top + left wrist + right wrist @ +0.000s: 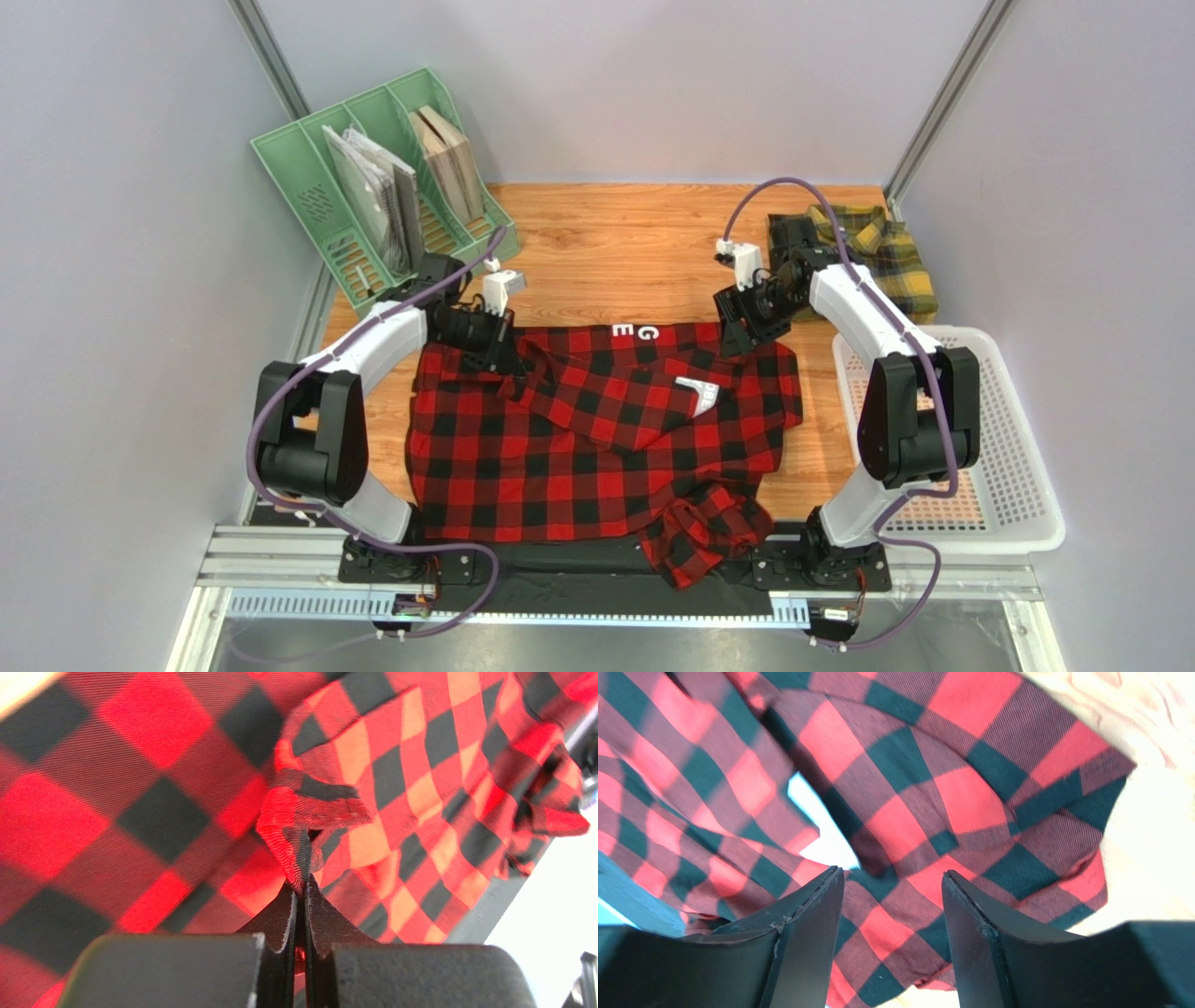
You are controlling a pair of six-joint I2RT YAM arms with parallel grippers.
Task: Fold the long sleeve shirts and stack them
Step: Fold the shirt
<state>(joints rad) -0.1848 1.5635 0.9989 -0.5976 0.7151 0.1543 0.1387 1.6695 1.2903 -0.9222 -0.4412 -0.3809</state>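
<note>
The red-and-black check shirt lies spread and rumpled across the middle of the table, white letters showing at its far edge. My left gripper is at the shirt's far left corner, shut on a pinched fold of the red cloth. My right gripper is open over the shirt's far right corner, its fingers straddling the cloth without gripping it. The yellow-and-dark-green check shirt lies folded at the far right of the table.
A green file rack with folders stands at the far left. A white plastic basket sits at the right edge. One sleeve hangs over the near edge between the arm bases.
</note>
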